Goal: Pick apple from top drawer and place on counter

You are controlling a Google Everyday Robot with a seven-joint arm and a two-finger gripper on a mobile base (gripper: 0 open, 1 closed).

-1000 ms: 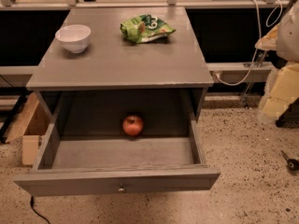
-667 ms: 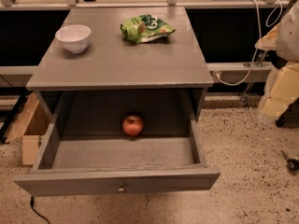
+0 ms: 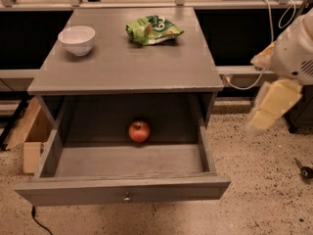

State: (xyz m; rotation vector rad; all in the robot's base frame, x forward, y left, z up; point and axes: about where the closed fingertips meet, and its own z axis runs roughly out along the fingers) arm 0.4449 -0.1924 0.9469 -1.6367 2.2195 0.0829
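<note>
Shifted left, fingers [image 3: 274, 104] far right (state unclear); apple [image 3: 139, 131] well apart, in top drawer [image 3: 122, 195]

The apple [image 3: 139, 131], red with a yellowish patch (small and round), sits at the middle back of the drawer [image 3: 122, 190], which is pulled well out, its grey front plain but for one knob [image 3: 127, 198]. The counter [image 3: 127, 62] above is flat, matte grey. The gripper [image 3: 266, 109] hangs to the drawer's right, well apart.
</note>
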